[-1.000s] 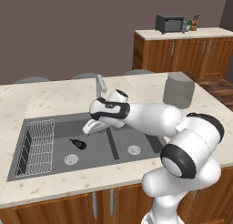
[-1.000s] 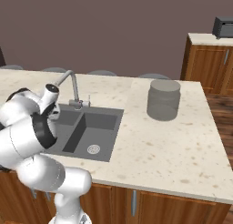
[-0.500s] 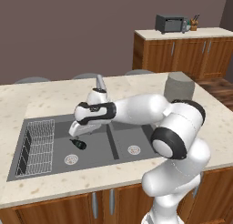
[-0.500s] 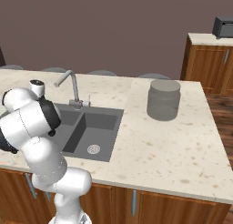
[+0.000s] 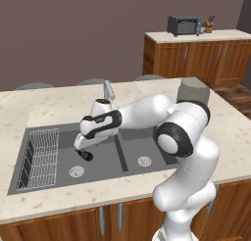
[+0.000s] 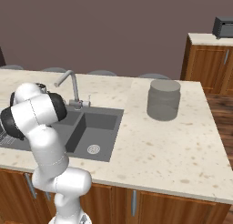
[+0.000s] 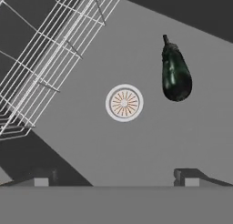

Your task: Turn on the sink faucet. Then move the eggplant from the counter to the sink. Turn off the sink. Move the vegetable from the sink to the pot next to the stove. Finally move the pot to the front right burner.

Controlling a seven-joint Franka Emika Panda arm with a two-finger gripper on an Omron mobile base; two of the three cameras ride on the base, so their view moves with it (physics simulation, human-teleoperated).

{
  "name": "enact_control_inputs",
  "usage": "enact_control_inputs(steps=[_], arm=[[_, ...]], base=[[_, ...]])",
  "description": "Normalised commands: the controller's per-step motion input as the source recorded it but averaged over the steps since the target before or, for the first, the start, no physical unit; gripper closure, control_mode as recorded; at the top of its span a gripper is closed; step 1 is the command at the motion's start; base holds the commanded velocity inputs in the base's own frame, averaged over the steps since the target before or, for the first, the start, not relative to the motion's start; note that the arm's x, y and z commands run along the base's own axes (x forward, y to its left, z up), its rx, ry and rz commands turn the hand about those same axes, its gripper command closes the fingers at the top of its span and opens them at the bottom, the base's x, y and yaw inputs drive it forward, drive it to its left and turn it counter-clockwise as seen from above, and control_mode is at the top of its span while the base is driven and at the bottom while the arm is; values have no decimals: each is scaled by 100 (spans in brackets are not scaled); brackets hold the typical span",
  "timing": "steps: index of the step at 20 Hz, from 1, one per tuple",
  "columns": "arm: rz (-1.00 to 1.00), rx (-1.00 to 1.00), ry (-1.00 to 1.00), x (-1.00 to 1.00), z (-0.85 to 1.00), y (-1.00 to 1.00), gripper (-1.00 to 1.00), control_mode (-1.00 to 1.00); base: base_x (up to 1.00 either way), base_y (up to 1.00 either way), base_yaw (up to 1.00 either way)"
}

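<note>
I count one eggplant (image 7: 175, 75), two round drains (image 5: 76, 171), one wire rack (image 5: 41, 156), one faucet (image 6: 68, 84) and one grey ribbed cylinder (image 6: 164, 99). From the hand view, the eggplant lies on the floor of the sink (image 7: 136, 145), at about two o'clock from the drain (image 7: 124, 103) and apart from it, stem end pointing to twelve. The rack (image 7: 50, 50) sits at ten o'clock from that drain. In the left base view the eggplant (image 5: 87, 156) is in the left basin, just above the drain there.

My arm reaches out from the lower right of the left base view, elbow bent high, forearm stretched across the basin divider, hand tipped down over the left basin. The gripper (image 7: 116, 180) hangs above the sink floor with its jaws spread wide and nothing between them; the eggplant is clear of both fingertips (image 7: 187, 177).

The counter (image 6: 159, 141) is beige speckled stone over brown wooden cabinets (image 5: 54, 225). Behind it stands a dark plain wall, and at one o'clock a second wooden cabinet run carries a small dark oven (image 5: 183, 25).
</note>
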Motion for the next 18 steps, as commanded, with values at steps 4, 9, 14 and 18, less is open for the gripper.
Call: enact_control_inputs(steps=[4,9,14,18], arm=[[-4,-2,-2,40,-32,0,-100,-100],[-4,-6,-2,41,-36,0,-100,-100],[-5,-9,-3,36,-36,1,-100,-100],[-5,-7,0,32,-24,3,-100,-100]], base=[[0,0,0],[0,0,0],[0,0,0],[0,0,0]])
